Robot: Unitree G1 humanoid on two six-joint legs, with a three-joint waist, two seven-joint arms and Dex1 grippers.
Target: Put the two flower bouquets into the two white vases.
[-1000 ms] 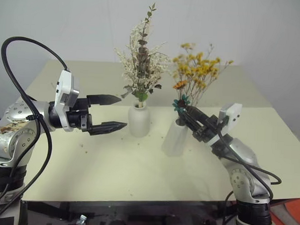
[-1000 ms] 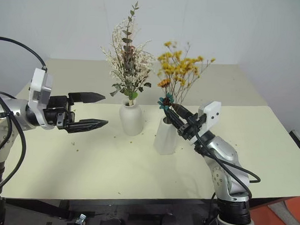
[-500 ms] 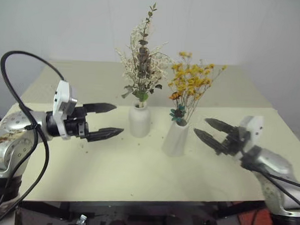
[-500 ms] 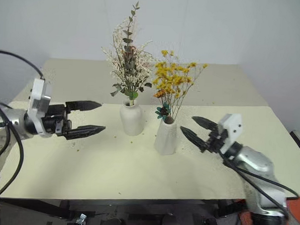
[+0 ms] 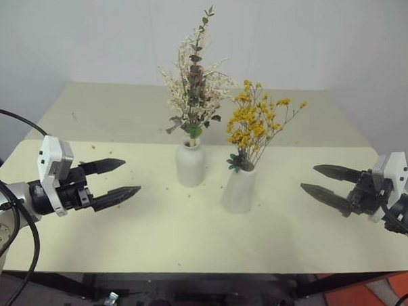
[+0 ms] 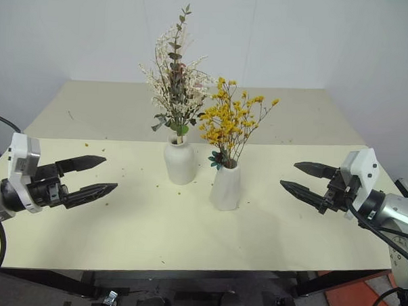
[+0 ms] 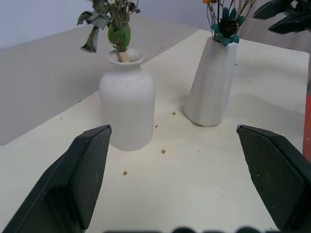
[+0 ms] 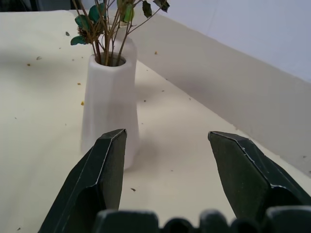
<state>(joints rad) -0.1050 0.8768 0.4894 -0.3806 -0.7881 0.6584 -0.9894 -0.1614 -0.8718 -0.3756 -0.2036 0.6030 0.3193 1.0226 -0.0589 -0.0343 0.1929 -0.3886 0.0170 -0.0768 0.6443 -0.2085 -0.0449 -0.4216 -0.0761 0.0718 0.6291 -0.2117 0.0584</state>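
Grippers nearest the viewer: the left gripper [image 5: 115, 177] and right gripper [image 5: 329, 182] hang at either edge of the table [image 5: 187, 227], each with its jaws spread wide and gripping nothing. A second ago the right gripper stood at the cone vase [image 5: 239, 189], its jaws around the stems of the yellow-orange bouquet [image 5: 258, 121]; it has since let go and drawn well clear to the right, and the left gripper has likewise pulled back to its own side. Ahead of the jaws, between the two grippers, the cone vase stands upright with the yellow-orange bouquet seated in its mouth, now standing more upright than when held. Just beyond the left jaws' line, the bottle vase [image 5: 189, 162] holds the taller cream bouquet [image 5: 195, 85], unchanged from the earlier frame. Small crumbs of dried plant [image 7: 163, 151] lie on the table near the vases. Judged from this arrangement, both bouquets are placed and the task appears complete; the retreat of both arms fits that reading.
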